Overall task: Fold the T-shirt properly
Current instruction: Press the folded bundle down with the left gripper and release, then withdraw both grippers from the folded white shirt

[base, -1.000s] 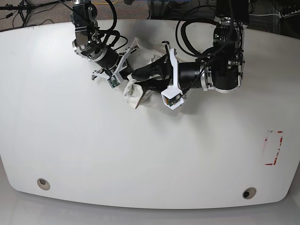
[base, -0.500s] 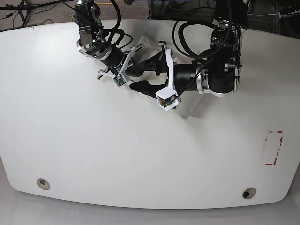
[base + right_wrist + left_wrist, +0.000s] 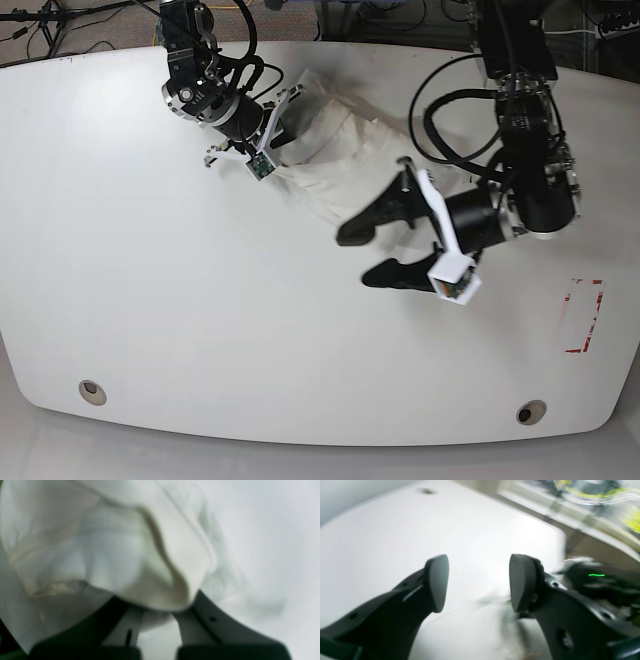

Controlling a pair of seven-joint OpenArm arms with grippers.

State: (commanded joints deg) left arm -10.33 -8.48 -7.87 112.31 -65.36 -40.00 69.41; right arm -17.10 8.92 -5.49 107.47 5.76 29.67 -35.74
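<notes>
right claw [image 3: 278, 128] clamped on the t-shirt [image 3: 345, 165] bunched at the worktop's [image 3: 200, 300] far side, left claw [image 3: 355, 255] apart and empty, best regrip a hem and spread flat.

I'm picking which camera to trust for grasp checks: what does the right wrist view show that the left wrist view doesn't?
Only the right wrist view: bunched cream fabric of the T-shirt draped over the right gripper, apparently pinched.
Only the left wrist view: the left gripper, jaws apart with nothing between them, over the table and part of the T-shirt.
Both: blurred footage, white tabletop, black fingers.
</notes>
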